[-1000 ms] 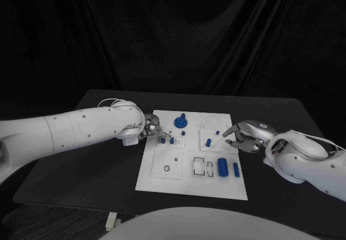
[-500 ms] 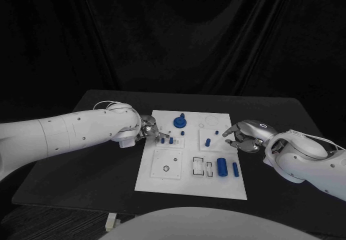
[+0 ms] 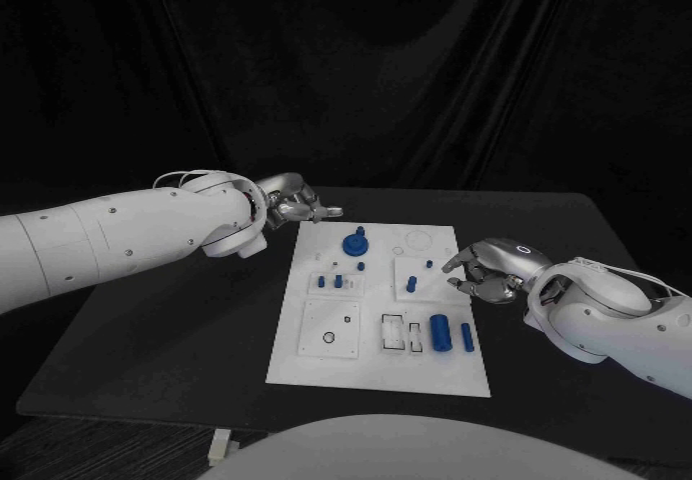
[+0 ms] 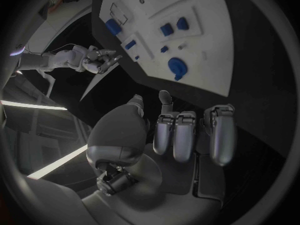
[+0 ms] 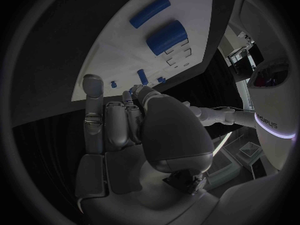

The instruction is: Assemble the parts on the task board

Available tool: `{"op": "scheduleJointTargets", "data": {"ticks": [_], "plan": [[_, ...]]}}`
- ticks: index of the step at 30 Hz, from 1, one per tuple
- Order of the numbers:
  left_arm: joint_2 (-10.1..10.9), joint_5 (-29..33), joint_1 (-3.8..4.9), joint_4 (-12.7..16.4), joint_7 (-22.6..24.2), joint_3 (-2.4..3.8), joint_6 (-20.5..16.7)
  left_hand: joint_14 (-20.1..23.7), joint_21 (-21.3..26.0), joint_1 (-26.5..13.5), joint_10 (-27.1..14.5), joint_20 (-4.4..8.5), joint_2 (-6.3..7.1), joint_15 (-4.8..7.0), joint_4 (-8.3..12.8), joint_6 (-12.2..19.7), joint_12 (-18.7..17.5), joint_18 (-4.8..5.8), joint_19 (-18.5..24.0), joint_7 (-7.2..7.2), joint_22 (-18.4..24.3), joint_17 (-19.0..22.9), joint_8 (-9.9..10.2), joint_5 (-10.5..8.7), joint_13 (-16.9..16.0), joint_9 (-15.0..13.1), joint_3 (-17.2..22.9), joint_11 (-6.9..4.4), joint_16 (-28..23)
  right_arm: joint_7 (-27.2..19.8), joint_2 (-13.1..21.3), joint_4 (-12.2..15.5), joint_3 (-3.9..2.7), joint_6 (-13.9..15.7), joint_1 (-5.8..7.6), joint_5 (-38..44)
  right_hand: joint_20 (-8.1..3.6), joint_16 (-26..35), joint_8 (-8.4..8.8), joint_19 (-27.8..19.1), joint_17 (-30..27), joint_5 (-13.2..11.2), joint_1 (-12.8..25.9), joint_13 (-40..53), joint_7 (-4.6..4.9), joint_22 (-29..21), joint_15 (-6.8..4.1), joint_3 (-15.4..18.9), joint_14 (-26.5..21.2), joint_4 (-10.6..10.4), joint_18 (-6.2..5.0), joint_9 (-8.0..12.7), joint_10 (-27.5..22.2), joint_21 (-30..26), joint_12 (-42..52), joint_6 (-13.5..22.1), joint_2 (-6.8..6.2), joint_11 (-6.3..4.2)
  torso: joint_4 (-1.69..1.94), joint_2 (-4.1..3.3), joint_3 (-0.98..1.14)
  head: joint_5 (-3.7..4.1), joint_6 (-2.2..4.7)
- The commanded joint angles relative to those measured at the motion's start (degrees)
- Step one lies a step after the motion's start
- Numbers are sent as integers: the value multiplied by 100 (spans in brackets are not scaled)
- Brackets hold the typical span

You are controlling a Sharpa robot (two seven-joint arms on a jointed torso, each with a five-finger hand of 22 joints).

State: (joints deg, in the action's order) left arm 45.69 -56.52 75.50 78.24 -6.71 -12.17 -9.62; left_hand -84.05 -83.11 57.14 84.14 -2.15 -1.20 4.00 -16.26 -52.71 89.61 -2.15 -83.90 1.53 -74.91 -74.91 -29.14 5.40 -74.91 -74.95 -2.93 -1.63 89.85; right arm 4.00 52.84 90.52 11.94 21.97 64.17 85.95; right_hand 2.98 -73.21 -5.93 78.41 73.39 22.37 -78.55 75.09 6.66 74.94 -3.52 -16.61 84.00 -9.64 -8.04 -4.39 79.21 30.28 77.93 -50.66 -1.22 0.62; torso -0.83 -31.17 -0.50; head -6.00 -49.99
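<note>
Black drapes hang behind a black counter [image 3: 173, 330] that fills the lower half of the frame. The white task board [image 3: 378, 345] lies at its centre, carrying small blue parts [image 3: 441, 333] in its recesses. The left robot hand [image 3: 296, 205] hovers off the board's upper-left corner, fingers loosely curled, holding nothing. The right robot hand [image 3: 488, 272] sits at the board's right edge, fingers curled in and empty.

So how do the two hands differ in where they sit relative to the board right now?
The left hand is off the task board, beyond its far-left corner; the right hand sits at the board's right edge. Both hands' fingers are curled in. Neither holds a part.
</note>
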Motion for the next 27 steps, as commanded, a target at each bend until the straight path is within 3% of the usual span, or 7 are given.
{"op": "scheduleJointTargets", "data": {"ticks": [1,4,9,11,12,19,27], "plan": [[-105,-153,45,-103,2036,3,-703,-595,24,416,586,13,-15,52,110,30,39,36,-183,-2,-1275,-1509,-17,240,-1509,-109,-16,-39,15,82,3,18,-3,58,-13,11,0,20,14,-20,-5,28,17,31,-2,315,30,-23,190,2,-66,6,-19,-21,-18,-53,-27,1,-17,-14,-1,3,-1],[-218,-682,10,-241,2558,2,-513,-595,174,1909,586,-13,-273,15,697,211,39,-1,-34,35,-1226,-1509,544,887,-1509,357,569,1,15,62,12,22,-3,63,-13,11,0,20,14,-20,-5,28,17,31,-2,315,30,-23,190,2,-66,6,-19,-21,-18,-53,-27,1,-17,-33,-3,16,-1],[-416,-1960,-194,-484,3068,1,-275,-72,530,2572,-399,-212,127,-185,745,-150,-878,-72,357,235,-1106,-985,1870,160,-853,2111,1354,204,-432,28,27,41,-3,60,-14,11,-1,-40,11,6,53,39,22,97,-2,335,27,-41,210,6,-53,5,39,73,37,-64,-22,-1,-22,-33,5,25,-1],[-532,-2360,-313,-625,3239,1,-282,86,619,2541,-3542,-236,218,-269,533,46,-4424,-93,448,286,-1078,-831,2251,-83,1485,2545,1442,284,-592,6,36,60,-3,71,-15,11,-2,-37,8,12,49,47,24,101,-3,336,26,-48,213,9,-53,4,47,76,41,-72,-21,-2,-24,-41,1,26,-1],[-587,-2495,-373,-693,3303,1,-303,285,672,2648,-3330,-247,375,-313,421,-106,-5415,-118,505,305,-1062,-606,2454,-100,2408,2967,1558,406,-816,-4,42,67,-3,78,-15,11,-2,-37,8,12,49,47,24,101,-3,336,26,-48,213,9,-53,4,47,76,41,-72,-21,-2,-21,-37,-1,29,-1],[-886,-3136,-624,-1038,3274,1,-589,198,352,2905,-3345,-283,700,-262,433,38,-7039,-51,230,305,-1156,-484,2554,77,4086,4144,1895,380,-899,-39,58,84,-2,92,-18,11,-4,-39,7,17,50,59,26,102,-3,336,24,-56,217,15,-55,4,53,71,42,-76,-24,-3,-12,-62,-18,42,-1],[-1086,-3361,-704,-1244,2913,2,-747,215,248,2924,-3294,-273,865,-247,577,153,-7422,-28,140,305,-1187,-355,2554,428,4622,4715,2057,398,-996,-50,45,80,-2,80,-27,11,-4,-30,7,17,40,68,27,96,-3,333,23,-60,217,18,-57,4,51,53,37,-78,-26,-3,-9,-65,-33,18,-1]]}}
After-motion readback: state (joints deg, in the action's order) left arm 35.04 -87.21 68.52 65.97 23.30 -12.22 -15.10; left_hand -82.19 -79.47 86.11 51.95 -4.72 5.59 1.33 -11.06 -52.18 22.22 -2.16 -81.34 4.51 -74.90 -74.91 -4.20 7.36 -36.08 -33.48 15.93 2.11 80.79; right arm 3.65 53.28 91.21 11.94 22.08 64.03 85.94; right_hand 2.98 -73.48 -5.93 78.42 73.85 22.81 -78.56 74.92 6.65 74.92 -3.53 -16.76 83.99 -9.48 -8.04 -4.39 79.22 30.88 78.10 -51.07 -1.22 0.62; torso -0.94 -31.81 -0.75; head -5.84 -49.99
